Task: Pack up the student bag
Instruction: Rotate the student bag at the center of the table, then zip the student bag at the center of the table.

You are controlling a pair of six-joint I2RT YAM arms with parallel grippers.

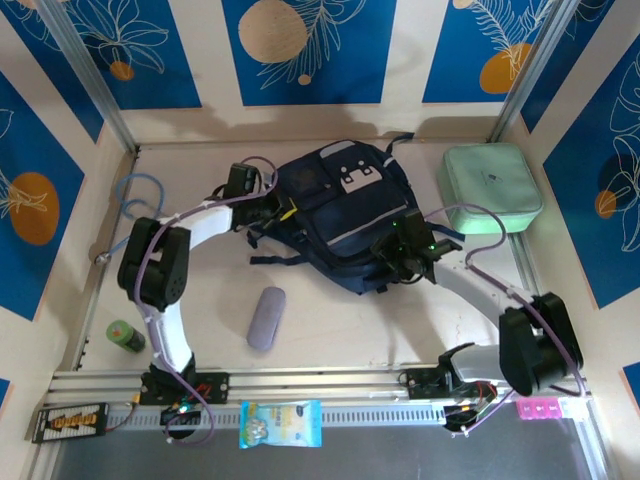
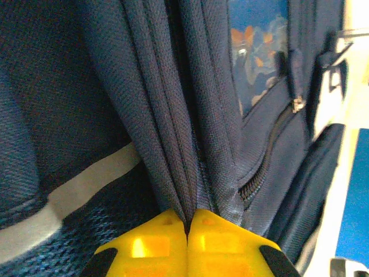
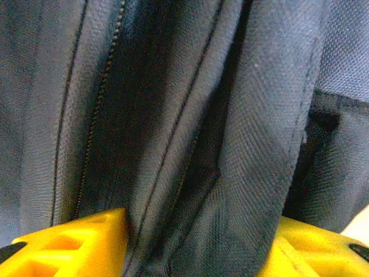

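The student bag [image 1: 335, 215] is lying flat toward the back middle of the bench [image 1: 360, 320], buckle patch facing up, with black straps trailing off its near-left side. Both arms are leaning in over its edges, so from above it's hard to read where fabric meets fingers. The wrist views are sitting so close that it's all navy weave and no outline.

The left tool [image 2: 187, 231] is working at the bag's left side and it's clenched. Its yellow fingertips are pressing together with a bunched fold of navy fabric pinched between them, rising straight out of the tips. The grey trim stripe [image 2: 86, 184] is running just left of that fold and a zipper [image 2: 271, 156] just right of it. I can't tell which panel the fold belongs to.

The right tool [image 3: 196, 254] is sitting at the bag's near-right side. Its yellow fingers are standing apart with a thick fold of bag fabric lying between them. I can't tell whether they're actually squeezing it or just bracketing it, since the frame's bottom edge is cutting the fingers off.

Further out, a mint green case [image 1: 490, 188] is resting to the right of the bag, apart from it. A grey pouch [image 1: 266, 318] is lying in front of the bag, a small green container [image 1: 125, 336] is sitting by the left arm, and a snack packet [image 1: 280, 423] is lying on the front rail.
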